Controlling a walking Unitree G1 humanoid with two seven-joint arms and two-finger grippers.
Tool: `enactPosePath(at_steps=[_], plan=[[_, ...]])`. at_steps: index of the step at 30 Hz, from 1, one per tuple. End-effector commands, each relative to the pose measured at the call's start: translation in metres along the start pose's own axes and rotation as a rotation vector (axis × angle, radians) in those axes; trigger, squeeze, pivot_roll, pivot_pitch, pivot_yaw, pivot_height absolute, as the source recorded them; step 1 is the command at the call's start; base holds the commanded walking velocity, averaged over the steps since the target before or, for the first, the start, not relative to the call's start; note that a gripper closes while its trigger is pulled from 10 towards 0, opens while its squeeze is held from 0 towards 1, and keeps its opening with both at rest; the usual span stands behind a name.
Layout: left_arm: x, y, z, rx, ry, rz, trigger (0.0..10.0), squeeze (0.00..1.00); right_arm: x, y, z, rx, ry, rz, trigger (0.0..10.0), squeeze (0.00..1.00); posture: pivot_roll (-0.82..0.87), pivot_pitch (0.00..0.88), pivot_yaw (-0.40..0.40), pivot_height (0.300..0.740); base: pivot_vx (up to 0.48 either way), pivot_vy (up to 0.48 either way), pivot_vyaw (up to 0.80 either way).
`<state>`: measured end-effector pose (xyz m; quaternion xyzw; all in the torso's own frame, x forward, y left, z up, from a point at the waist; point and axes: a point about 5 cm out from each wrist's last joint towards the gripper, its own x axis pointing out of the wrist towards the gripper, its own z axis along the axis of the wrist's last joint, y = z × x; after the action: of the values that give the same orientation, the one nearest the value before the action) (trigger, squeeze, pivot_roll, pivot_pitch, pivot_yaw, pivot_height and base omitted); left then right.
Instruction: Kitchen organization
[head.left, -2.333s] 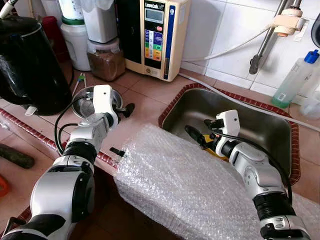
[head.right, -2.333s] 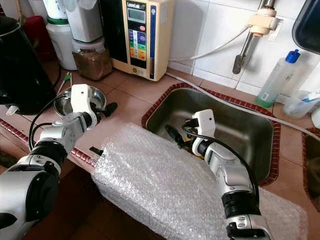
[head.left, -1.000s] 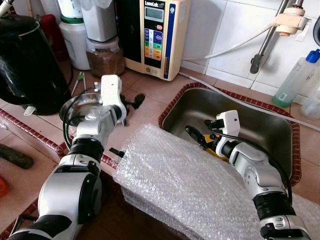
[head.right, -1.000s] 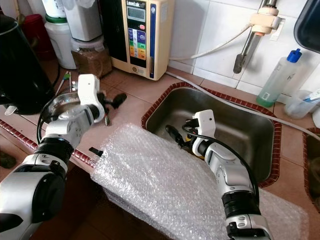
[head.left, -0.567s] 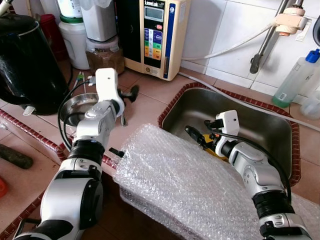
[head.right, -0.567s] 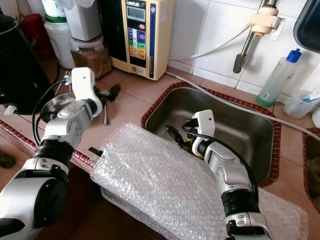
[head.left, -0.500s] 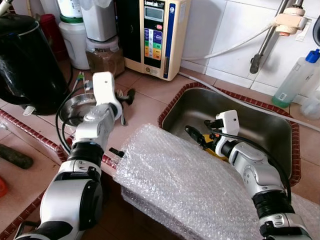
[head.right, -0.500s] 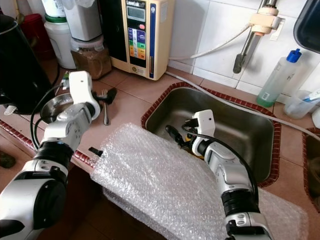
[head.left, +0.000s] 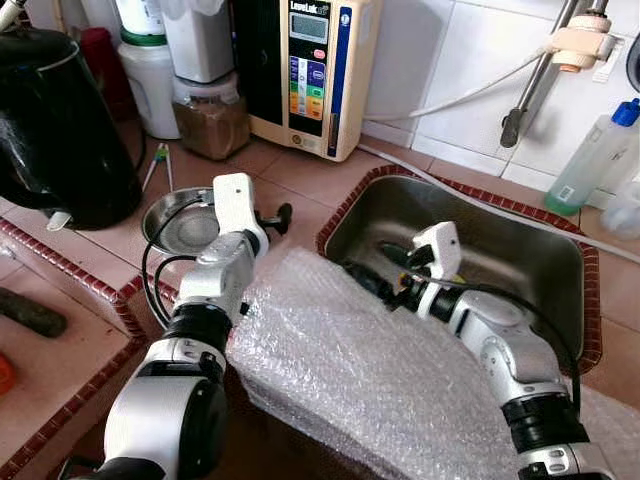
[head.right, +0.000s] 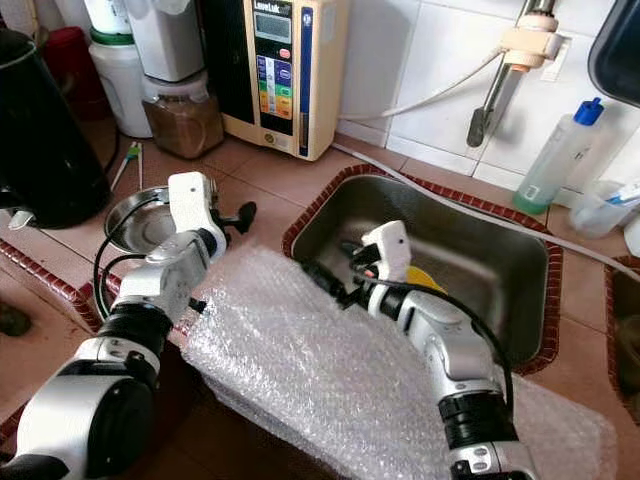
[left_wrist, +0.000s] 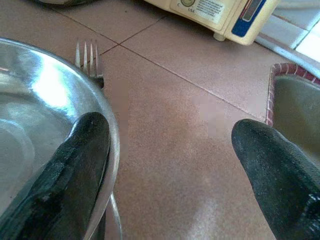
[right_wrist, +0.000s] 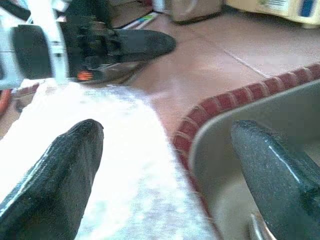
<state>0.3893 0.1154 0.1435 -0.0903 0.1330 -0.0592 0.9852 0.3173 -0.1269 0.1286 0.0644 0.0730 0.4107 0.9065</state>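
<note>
A steel bowl (head.left: 183, 224) sits flat on the tiled counter left of the sink (head.left: 520, 250). My left gripper (head.left: 268, 216) is open at the bowl's right side. In the left wrist view one finger (left_wrist: 75, 160) lies over the bowl's rim (left_wrist: 107, 130) and the other hangs above bare tile. A fork's tines (left_wrist: 87, 55) stick out past the bowl. A big sheet of bubble wrap (head.left: 370, 370) drapes over the counter's front. My right gripper (head.left: 378, 268) is open at the sink's near-left corner, above the wrap's edge. Something yellow (head.right: 428, 282) lies in the sink behind it.
A black kettle (head.left: 55, 120) stands at far left. A jar of brown powder (head.left: 212, 118) and a water unit (head.left: 305, 70) line the back wall. Green chopsticks (head.left: 160, 165) lie behind the bowl. A clear bottle (head.left: 590, 160) stands right of the tap pipe (head.left: 530, 90).
The bowl, tilted and raised a second ago, now rests flat nearer the sink, with the left gripper shifted right. The right gripper swung left from inside the sink to its corner.
</note>
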Motion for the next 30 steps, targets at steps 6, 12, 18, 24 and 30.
enactPosePath(at_steps=[6,12,18,24,30], plan=[[-0.002,0.006,0.006,0.057,-0.038,0.043,10.0,0.00,-0.004,0.002,0.001,-0.007,0.016,0.024,10.0,0.00,-0.05,0.000,-0.043,0.740,0.000,0.000,0.00],[-0.007,0.032,-0.001,0.081,-0.017,0.133,10.0,0.00,-0.004,0.003,0.001,-0.006,0.022,0.030,10.0,0.00,-0.05,0.000,-0.048,0.740,0.000,0.000,0.00],[-0.010,0.042,0.000,0.094,-0.024,0.160,10.0,0.00,-0.004,0.002,0.002,-0.008,0.027,0.030,10.0,0.00,-0.05,0.000,-0.050,0.740,0.000,0.000,0.00],[-0.009,0.029,0.001,0.132,-0.039,0.127,10.0,0.00,-0.003,0.003,0.002,-0.009,0.028,0.031,10.0,0.00,-0.05,0.000,-0.049,0.740,0.000,0.000,0.00],[-0.010,0.036,-0.001,0.137,-0.031,0.150,10.0,0.00,-0.004,0.002,-0.001,-0.008,0.037,0.025,10.0,0.00,-0.05,0.000,-0.050,0.740,0.000,0.000,0.00]])
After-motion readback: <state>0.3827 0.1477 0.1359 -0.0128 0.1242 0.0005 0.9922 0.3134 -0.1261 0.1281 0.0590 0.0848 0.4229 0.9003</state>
